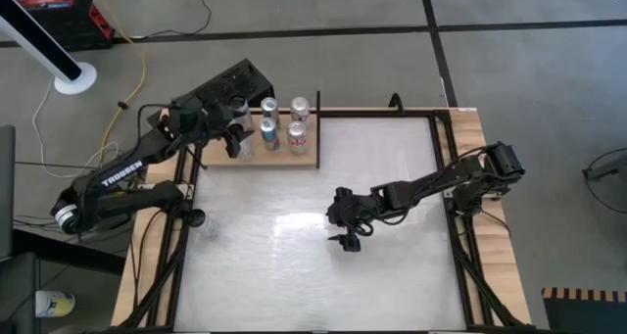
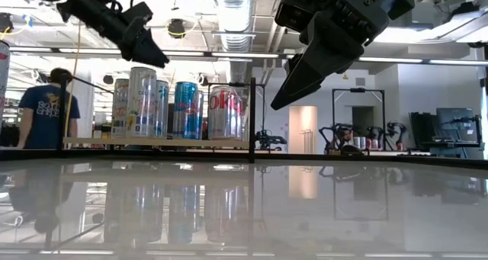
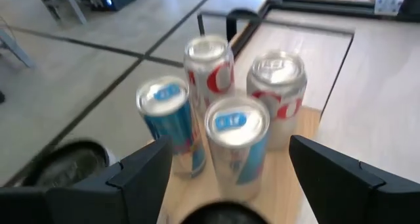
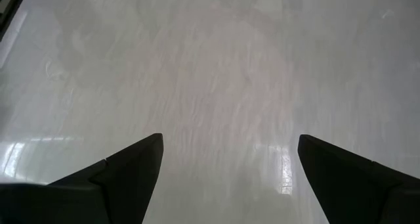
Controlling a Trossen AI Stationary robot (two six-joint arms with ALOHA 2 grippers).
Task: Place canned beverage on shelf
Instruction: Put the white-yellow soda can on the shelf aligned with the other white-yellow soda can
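The shelf (image 1: pixel 315 158) is a light wooden board at the table's far left corner. Several cans (image 1: pixel 297 135) stand upright on it, red-and-silver ones on the right and blue-and-silver ones (image 3: pixel 236 135) to their left. My left gripper (image 1: pixel 235 136) hovers open over the shelf's left end. In the low view it (image 2: pixel 149 50) is above the can tops (image 2: pixel 142 69) and touches none. In its wrist view its fingers stand either side of the nearest blue can. My right gripper (image 1: pixel 348 238) hangs open over the middle of the white tabletop (image 4: pixel 216 66), nothing between its fingers.
A black box (image 1: pixel 230 82) sits just beyond the shelf's far edge. A thin black post (image 2: pixel 252 119) stands at the shelf's right end. The white tabletop (image 1: pixel 313 275) stretches bare to the near edge, but for a can at its left edge. A person in a blue shirt (image 2: pixel 46 115) stands in the room beyond.
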